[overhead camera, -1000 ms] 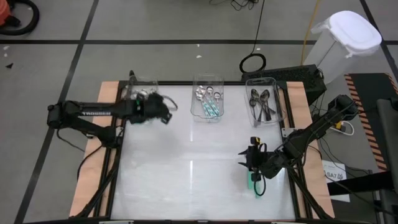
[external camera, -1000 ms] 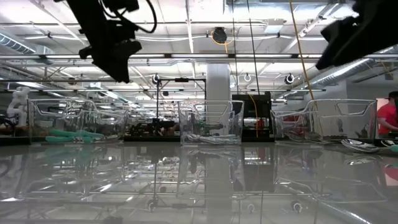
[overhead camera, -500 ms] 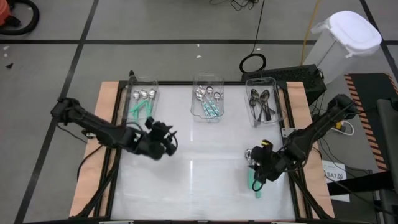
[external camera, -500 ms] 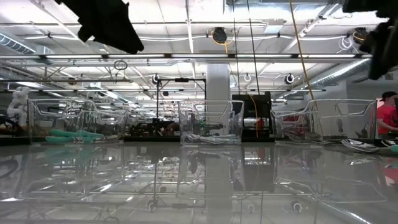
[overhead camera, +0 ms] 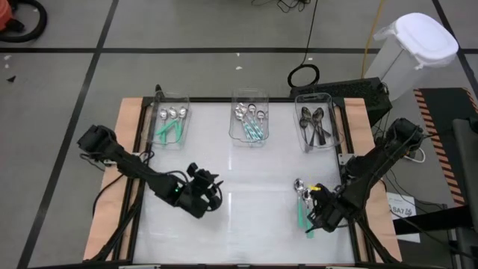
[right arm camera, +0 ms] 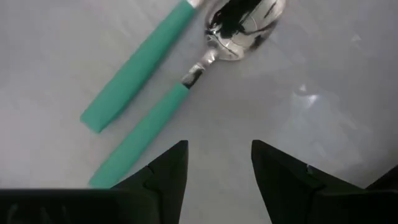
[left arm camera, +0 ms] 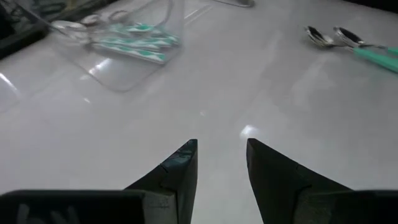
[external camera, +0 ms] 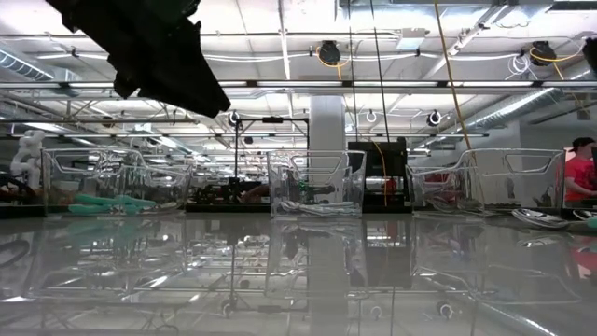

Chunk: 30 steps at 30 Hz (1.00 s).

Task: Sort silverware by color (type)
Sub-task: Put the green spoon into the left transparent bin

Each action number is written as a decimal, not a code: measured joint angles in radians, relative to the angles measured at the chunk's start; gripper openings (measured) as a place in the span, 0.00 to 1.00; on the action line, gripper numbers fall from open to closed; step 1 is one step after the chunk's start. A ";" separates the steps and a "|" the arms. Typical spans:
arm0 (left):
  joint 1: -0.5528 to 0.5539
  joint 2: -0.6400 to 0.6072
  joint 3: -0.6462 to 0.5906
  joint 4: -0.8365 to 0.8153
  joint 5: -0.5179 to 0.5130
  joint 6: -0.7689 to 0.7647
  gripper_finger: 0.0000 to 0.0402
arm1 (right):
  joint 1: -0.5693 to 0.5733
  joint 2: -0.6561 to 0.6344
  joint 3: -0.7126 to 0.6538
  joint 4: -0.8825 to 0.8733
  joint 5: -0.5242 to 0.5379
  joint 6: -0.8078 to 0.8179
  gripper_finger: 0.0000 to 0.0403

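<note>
Two teal-handled spoons (overhead camera: 302, 203) lie flat and side by side on the white table, near its right front; the right wrist view shows one handle (right arm camera: 142, 68) and the other spoon (right arm camera: 186, 84) with its shiny bowl. My right gripper (overhead camera: 317, 214) hangs open just above them, pointing down and touching nothing. My left gripper (overhead camera: 207, 196) is open over the bare table left of the middle, its fingers (left arm camera: 180, 171) with nothing between them. The two spoons (left arm camera: 348, 42) also show far off in the left wrist view.
Three clear bins stand along the far edge: the left bin (overhead camera: 170, 124) with teal-handled spoons, the middle bin (overhead camera: 250, 125) with silver and teal-handled spoons, the right bin (overhead camera: 317, 127) with dark spoons. A white lidded bin (overhead camera: 414, 52) stands on the floor beyond the table's right corner.
My left gripper has swung from the far-left bin toward the table's near edge and middle, sinking and tipping upward. My right gripper has shifted a little toward the near edge over the two spoons, rolling and tipping until it points down. Both stay open.
</note>
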 joint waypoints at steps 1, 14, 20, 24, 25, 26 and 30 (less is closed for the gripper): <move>-0.009 0.007 0.000 0.017 0.001 -0.001 0.34 | 0.002 0.014 0.000 0.006 -0.001 0.026 0.42; -0.105 0.019 0.000 0.117 0.001 0.015 0.34 | -0.014 0.172 0.016 0.180 0.030 0.139 0.42; -0.107 0.019 0.000 0.123 0.001 0.006 0.34 | -0.029 0.260 0.082 0.057 0.030 0.139 0.42; -0.115 0.019 0.000 0.123 0.002 -0.009 0.34 | -0.032 0.325 0.090 0.041 0.021 0.124 0.42; -0.115 0.019 0.000 0.123 0.002 -0.009 0.34 | -0.034 0.341 0.090 0.043 0.010 0.118 0.42; -0.117 0.019 0.000 0.123 0.003 -0.009 0.34 | -0.035 0.352 0.090 0.045 -0.002 0.115 0.41; -0.122 0.019 0.000 0.123 0.003 -0.005 0.34 | -0.037 0.375 0.088 0.051 -0.014 0.115 0.30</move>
